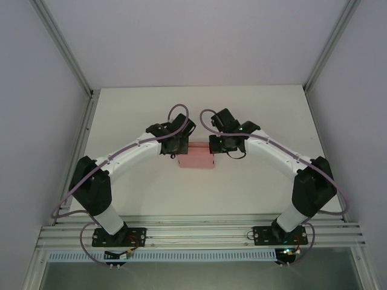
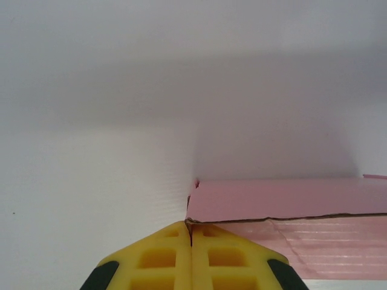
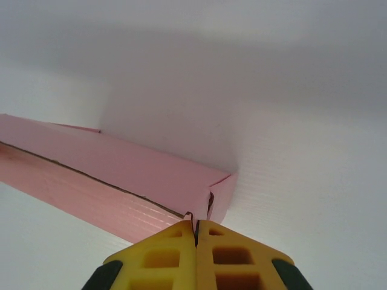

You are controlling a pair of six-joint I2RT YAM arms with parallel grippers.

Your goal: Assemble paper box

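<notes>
Lighting is bright, diffuse and comes from overhead. In the top external view, shadows on the white table are faint and soft-edged. In both wrist views a broad grey shadow falls behind the paper box. The background is soft and featureless, and the near yellow fingertips are slightly defocused.

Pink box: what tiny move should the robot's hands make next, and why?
Probably both should gently fold the long wall inward together. The left gripper and right gripper are each shut on an end corner of the paper box, whose long wall stands up.
</notes>
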